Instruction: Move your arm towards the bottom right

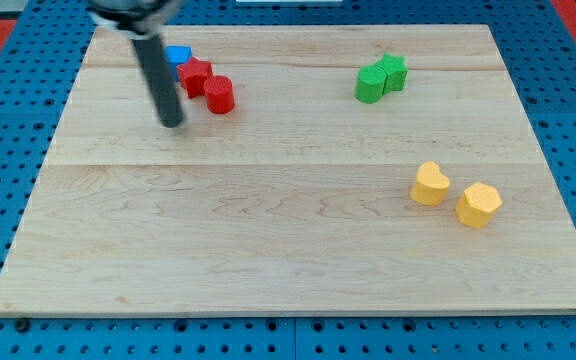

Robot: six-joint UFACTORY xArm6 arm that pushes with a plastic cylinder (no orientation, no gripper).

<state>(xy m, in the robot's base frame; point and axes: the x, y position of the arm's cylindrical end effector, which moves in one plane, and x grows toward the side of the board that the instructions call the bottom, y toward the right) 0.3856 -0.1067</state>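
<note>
My tip (173, 122), the lower end of the straight dark rod tool, is sitting on the pale wooden counter (268, 230) at the view's upper left; no jaws, so not pinching anything. It is standing just left of the red cylinder block (219, 94), apart from it. A red star-shaped block (196, 75) and a blue block (177, 56) are lying just beyond. Two green blocks (380, 78) are touching at upper right. Two yellow blocks (456, 194) are sitting lower right, well apart from the tip.
</note>
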